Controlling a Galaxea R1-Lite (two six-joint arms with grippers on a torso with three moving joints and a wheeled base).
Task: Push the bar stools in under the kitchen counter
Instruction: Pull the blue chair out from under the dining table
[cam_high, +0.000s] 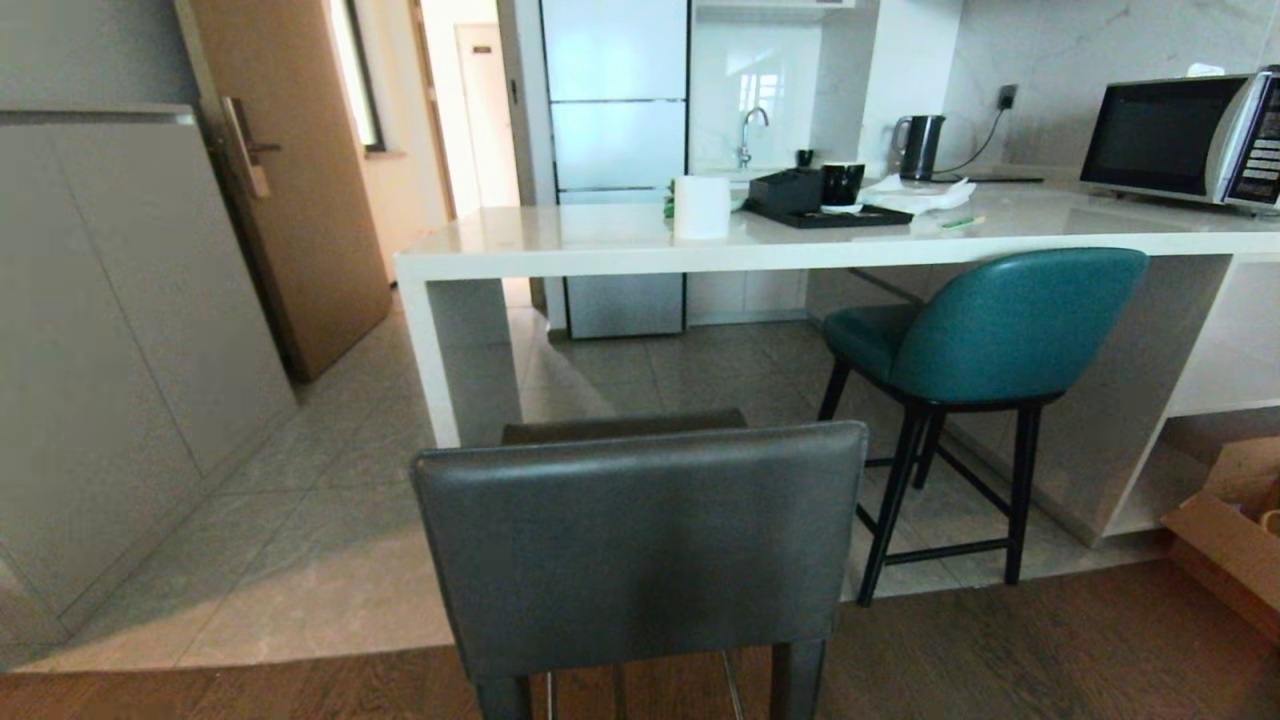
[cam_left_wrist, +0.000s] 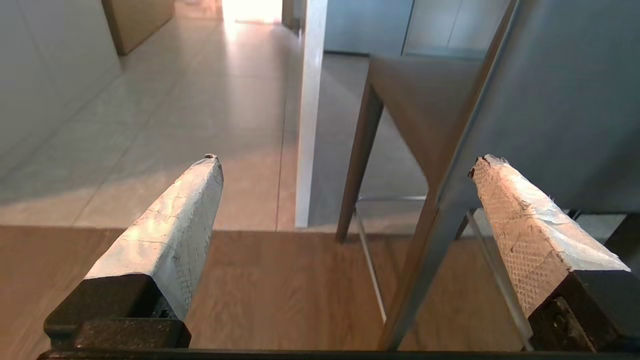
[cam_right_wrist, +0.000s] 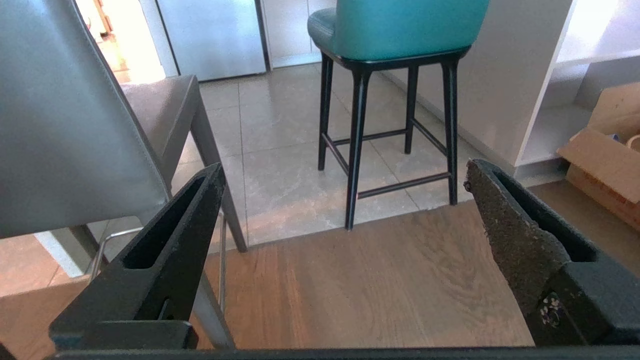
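Note:
The dark-grey bar stool (cam_high: 640, 545) stands right in front of me with its square back toward me, short of the kitchen counter (cam_high: 560, 250). The teal bar stool (cam_high: 1000, 335) stands to its right with its seat partly under the counter's edge. Neither arm shows in the head view. My left gripper (cam_left_wrist: 345, 165) is open beside the grey stool's left rear leg (cam_left_wrist: 430, 250), touching nothing. My right gripper (cam_right_wrist: 342, 172) is open too, over the wood floor beside the grey stool's back (cam_right_wrist: 65, 125); the teal stool (cam_right_wrist: 395, 30) stands beyond it.
The counter holds a paper roll (cam_high: 701, 207), a black tray (cam_high: 830, 213), a kettle (cam_high: 920, 147) and a microwave (cam_high: 1190, 138). A cardboard box (cam_high: 1235, 535) lies on the floor at the right. An open door (cam_high: 290, 180) and grey cabinets (cam_high: 110, 350) stand to the left.

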